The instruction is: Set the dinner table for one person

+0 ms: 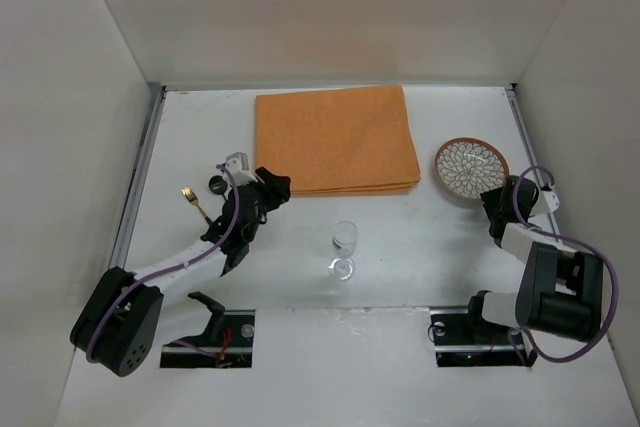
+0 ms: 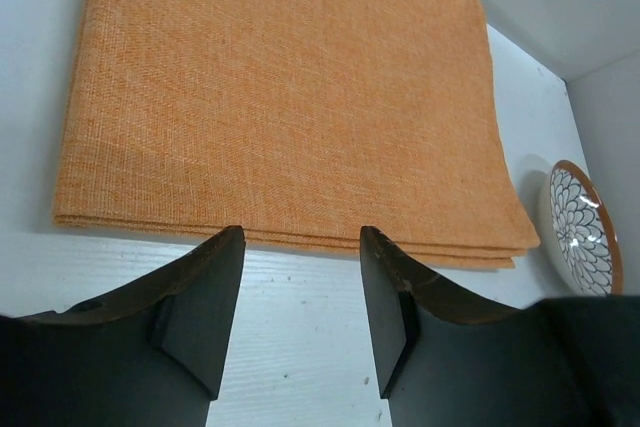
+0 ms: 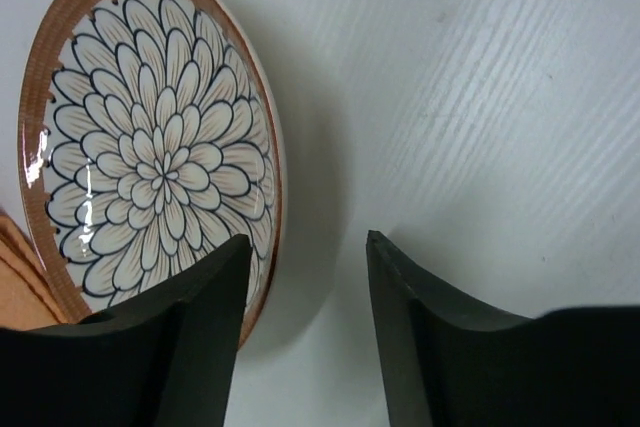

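Left gripper [image 2: 300, 247] — near placemat [image 2: 280, 87] edge

No text, label, brand, number or sign can be read in any view. The plate [image 3: 150, 167] carries only a drawn petal pattern inside a brown rim, with no letters. The orange placemat [image 2: 280, 97] is plain woven cloth. The dinner table [image 1: 420, 247] is bare white and unmarked.
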Robot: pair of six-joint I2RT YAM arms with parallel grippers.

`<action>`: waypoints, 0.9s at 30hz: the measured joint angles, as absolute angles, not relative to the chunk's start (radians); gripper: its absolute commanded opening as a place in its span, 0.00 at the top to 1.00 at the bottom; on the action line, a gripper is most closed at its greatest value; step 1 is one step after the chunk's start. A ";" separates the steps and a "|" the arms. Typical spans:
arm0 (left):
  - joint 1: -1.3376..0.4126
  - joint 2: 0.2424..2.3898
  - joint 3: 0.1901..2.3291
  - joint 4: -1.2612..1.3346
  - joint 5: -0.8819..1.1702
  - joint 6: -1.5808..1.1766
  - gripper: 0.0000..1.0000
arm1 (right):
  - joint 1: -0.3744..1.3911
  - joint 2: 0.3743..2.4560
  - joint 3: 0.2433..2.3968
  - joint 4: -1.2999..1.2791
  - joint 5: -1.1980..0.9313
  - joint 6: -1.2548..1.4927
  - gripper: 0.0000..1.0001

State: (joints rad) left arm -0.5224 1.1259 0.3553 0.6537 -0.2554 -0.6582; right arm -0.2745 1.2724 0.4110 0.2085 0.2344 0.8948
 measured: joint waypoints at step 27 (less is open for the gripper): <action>-0.524 1.177 0.353 0.696 -0.263 -0.659 0.50 | -0.321 1.191 0.445 0.318 0.061 1.045 0.99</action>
